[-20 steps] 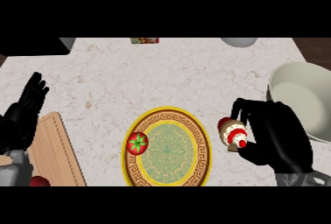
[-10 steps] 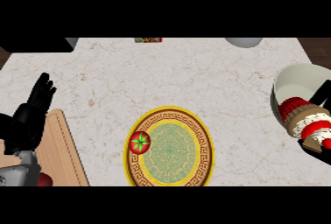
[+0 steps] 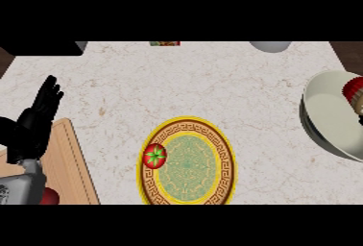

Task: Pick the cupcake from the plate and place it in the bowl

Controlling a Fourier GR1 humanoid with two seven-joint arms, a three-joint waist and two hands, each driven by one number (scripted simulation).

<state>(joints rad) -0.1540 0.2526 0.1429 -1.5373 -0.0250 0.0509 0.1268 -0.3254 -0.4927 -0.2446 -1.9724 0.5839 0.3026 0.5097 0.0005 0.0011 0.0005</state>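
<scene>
The marble counter (image 3: 212,81) has a wide bare area in the middle, between the left hand and the bowl. Along its far edge there are a dark object (image 3: 42,48) at the left corner, a small colourful item (image 3: 163,43) cut by the edge, and a grey round vessel (image 3: 270,45). A wooden cutting board (image 3: 71,168) lies at the left near edge, with a small red object (image 3: 50,197) on it beside the forearm. The yellow patterned plate (image 3: 188,163) sits near the front centre, well apart from the bowl, and a tomato (image 3: 154,155) rests on its left rim.

The white bowl (image 3: 330,120) is at the right edge, partly cut off. The cupcake (image 3: 355,91), with a red wrapper, is at the bowl's upper right part, right at the border of the view; I cannot tell if it rests inside the bowl.

Half a second ago the right hand was over the bowl and held the cupcake; now this hand is out of the view, and the cupcake is farther to the right. The plate and tomato have not moved.

The left hand (image 3: 35,120) is at the left edge, over the inner side of the cutting board, fingers straight, close together and pointing away, holding nothing. It has risen slightly against the earlier frame.
</scene>
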